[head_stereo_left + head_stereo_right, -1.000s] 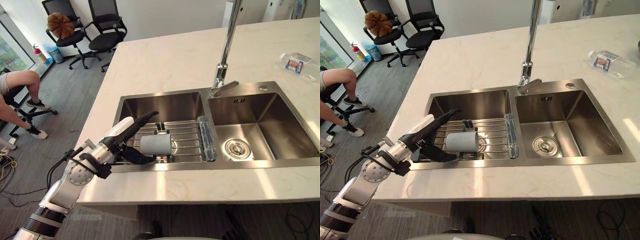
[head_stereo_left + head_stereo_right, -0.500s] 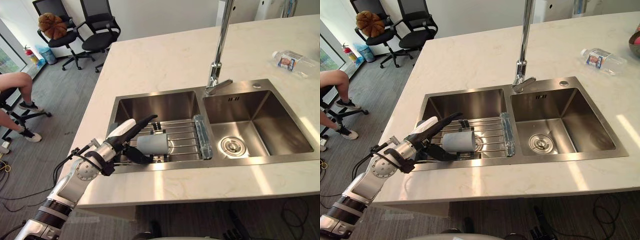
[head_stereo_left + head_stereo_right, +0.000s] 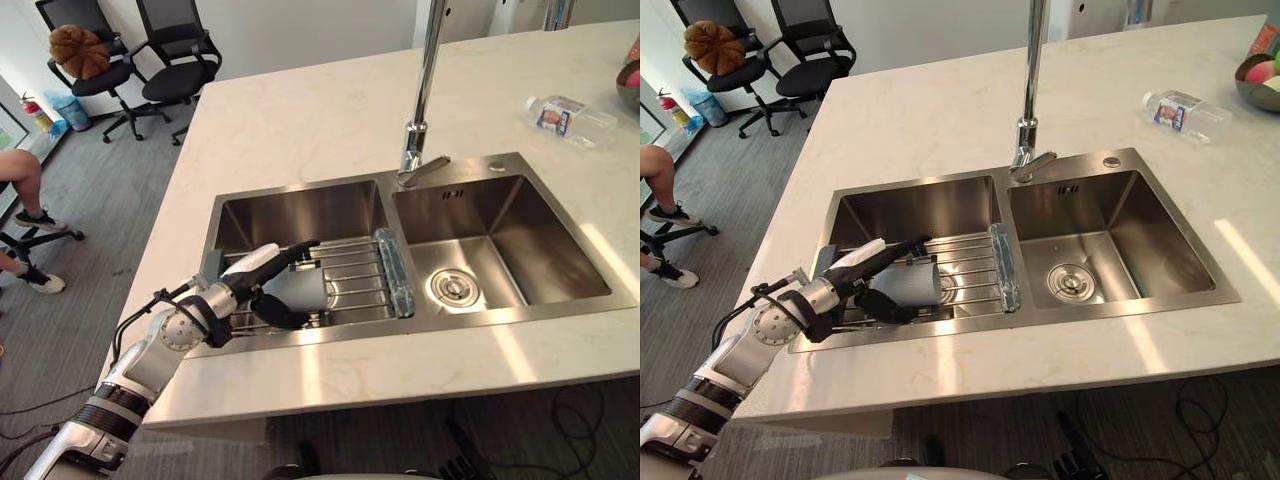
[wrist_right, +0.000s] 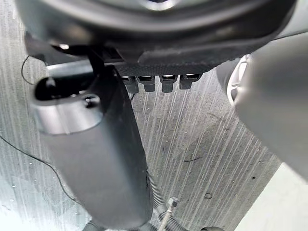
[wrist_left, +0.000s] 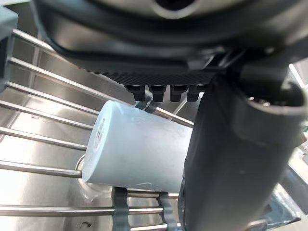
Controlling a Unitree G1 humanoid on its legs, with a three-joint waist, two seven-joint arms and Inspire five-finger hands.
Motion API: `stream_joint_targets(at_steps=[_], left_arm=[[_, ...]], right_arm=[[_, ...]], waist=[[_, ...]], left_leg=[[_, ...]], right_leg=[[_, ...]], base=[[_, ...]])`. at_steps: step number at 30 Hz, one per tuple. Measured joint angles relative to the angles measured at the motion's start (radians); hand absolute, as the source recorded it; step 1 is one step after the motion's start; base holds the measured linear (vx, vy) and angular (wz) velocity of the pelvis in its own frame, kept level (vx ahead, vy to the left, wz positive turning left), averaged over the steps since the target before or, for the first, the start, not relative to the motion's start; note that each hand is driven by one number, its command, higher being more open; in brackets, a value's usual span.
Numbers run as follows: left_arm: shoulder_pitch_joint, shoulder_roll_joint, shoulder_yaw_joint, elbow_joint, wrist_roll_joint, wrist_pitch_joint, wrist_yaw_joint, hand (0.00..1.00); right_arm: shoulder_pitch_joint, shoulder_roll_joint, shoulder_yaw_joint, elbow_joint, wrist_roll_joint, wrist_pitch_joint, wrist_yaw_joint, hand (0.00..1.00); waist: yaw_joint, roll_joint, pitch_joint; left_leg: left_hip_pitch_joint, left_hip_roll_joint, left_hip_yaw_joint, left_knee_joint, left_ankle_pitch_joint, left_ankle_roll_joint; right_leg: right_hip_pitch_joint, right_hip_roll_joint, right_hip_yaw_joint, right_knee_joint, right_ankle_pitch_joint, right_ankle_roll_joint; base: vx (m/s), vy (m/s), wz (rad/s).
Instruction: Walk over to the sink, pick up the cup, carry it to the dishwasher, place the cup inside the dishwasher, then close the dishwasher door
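Observation:
A pale grey cup (image 3: 302, 291) lies on its side on a wire rack (image 3: 352, 268) across the left basin of the steel sink (image 3: 300, 208). My left hand (image 3: 228, 294) reaches in from the basin's left edge. Its straight fingers (image 3: 290, 253) lie over the top of the cup and the thumb (image 3: 272, 313) sits low against the cup's near side. In the left wrist view the cup (image 5: 139, 151) lies just past the thumb (image 5: 231, 159), its base turned toward the palm. The right hand (image 4: 91, 144) hangs relaxed over grey carpet.
A tall faucet (image 3: 424, 90) stands behind the divide between the two basins. A clear bar (image 3: 390, 270) bounds the rack's right end. A water bottle (image 3: 565, 115) and a fruit bowl (image 3: 1260, 80) sit on the counter at right. Office chairs (image 3: 170, 50) and a seated person's legs (image 3: 22, 200) are at far left.
The camera has shifted, so the whole scene sits differently. My left hand has closed in on the cup, with the fingers now over it and the thumb against its side.

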State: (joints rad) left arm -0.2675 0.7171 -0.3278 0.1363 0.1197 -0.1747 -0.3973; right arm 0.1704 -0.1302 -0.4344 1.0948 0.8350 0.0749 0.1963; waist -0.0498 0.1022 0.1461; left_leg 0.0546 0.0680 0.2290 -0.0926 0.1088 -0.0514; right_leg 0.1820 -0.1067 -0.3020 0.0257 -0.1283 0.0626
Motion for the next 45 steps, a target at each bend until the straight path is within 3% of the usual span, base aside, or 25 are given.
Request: stream_joint_targets(at_steps=[7, 14, 20, 21, 25, 30, 31, 35, 40, 45], left_arm=[[-0.08, 0.048, -0.049, 0.057, -0.023, 0.076, -0.119, 1.0], [-0.137, 0.083, -0.078, 0.107, -0.023, 0.091, -0.205, 1.0], [-0.175, 0.098, -0.114, 0.107, -0.023, 0.118, -0.226, 1.0], [-0.176, 0.098, -0.115, 0.107, -0.023, 0.123, -0.226, 0.0], [-0.189, 0.098, -0.115, 0.113, -0.009, 0.126, -0.205, 0.0], [-0.193, 0.102, -0.124, 0.142, 0.026, 0.081, -0.093, 0.0], [-0.193, 0.107, -0.127, 0.141, 0.042, 0.029, -0.035, 0.0], [-0.176, 0.107, -0.144, 0.158, 0.109, -0.055, 0.13, 0.0], [-0.12, 0.104, -0.125, 0.157, 0.138, -0.13, 0.345, 0.0], [-0.047, 0.082, -0.039, 0.147, 0.182, -0.209, 0.544, 0.0]], right_arm=[[0.013, -0.002, 0.071, -0.049, 0.0, 0.012, -0.025, 1.0], [0.029, -0.006, 0.13, -0.068, 0.002, 0.012, -0.044, 1.0], [0.031, -0.011, 0.142, -0.068, 0.005, 0.01, -0.044, 1.0], [0.031, -0.013, 0.149, -0.069, 0.005, 0.01, -0.045, 1.0], [0.035, -0.018, 0.166, -0.085, 0.005, 0.011, -0.053, 1.0], [0.041, -0.019, 0.166, -0.089, 0.005, 0.01, -0.059, 1.0], [0.046, -0.019, 0.168, -0.089, 0.005, 0.011, -0.066, 1.0], [0.043, -0.022, 0.186, -0.101, 0.007, 0.011, -0.065, 1.0], [0.052, -0.023, 0.187, -0.101, 0.007, 0.007, -0.058, 1.0], [0.052, -0.022, 0.187, -0.102, 0.007, -0.002, -0.044, 1.0]], waist=[[-0.027, 0.0, 0.0], [-0.047, 0.002, 0.003], [-0.052, 0.003, 0.003], [-0.054, 0.003, 0.004], [-0.063, 0.006, 0.008], [-0.076, 0.009, 0.011], [-0.071, 0.01, 0.012], [-0.072, 0.009, 0.02], [-0.058, 0.007, 0.022], [-0.041, 0.004, 0.024]], left_leg=[[0.006, 0.001, 0.017, 0.0, -0.006, -0.004], [0.007, 0.0, 0.025, 0.001, -0.009, -0.005], [0.007, 0.0, 0.025, 0.0, -0.009, -0.005], [0.007, 0.001, 0.025, 0.0, -0.009, -0.005], [0.006, 0.001, 0.025, 0.0, -0.009, -0.005], [0.006, 0.001, 0.027, 0.0, -0.01, -0.005], [0.006, 0.001, 0.027, 0.0, -0.01, -0.005], [0.004, 0.0, 0.027, 0.001, -0.01, -0.005], [0.002, 0.0, 0.022, 0.005, -0.01, -0.005], [0.0, 0.0, 0.014, 0.005, -0.01, -0.005]], right_leg=[[-0.002, 0.0, 0.017, -0.002, 0.0, 0.0], [-0.006, 0.001, 0.023, -0.004, 0.0, 0.0], [-0.006, 0.0, 0.023, -0.003, 0.0, 0.0], [-0.007, 0.0, 0.023, -0.003, 0.0, 0.0], [-0.01, 0.0, 0.024, 0.0, 0.0, 0.0], [-0.012, 0.0, 0.026, 0.0, 0.0, 0.0], [-0.011, 0.0, 0.026, 0.0, 0.0, 0.0], [-0.012, 0.0, 0.025, 0.001, 0.001, 0.001], [-0.012, 0.001, 0.021, 0.001, 0.001, 0.001], [-0.011, 0.001, 0.013, 0.006, 0.001, 0.001]], base=[[0.0, -0.005, -0.06], [0.0, -0.007, -0.03], [0.0, 0.0, 0.0], [0.0, 0.0, 0.0], [0.0, 0.0, 0.0], [0.0, -0.001, -0.01], [0.0, 0.0, 0.0], [0.0, 0.0, 0.0], [0.0, 0.0, 0.01], [0.0, 0.0, 0.04]])
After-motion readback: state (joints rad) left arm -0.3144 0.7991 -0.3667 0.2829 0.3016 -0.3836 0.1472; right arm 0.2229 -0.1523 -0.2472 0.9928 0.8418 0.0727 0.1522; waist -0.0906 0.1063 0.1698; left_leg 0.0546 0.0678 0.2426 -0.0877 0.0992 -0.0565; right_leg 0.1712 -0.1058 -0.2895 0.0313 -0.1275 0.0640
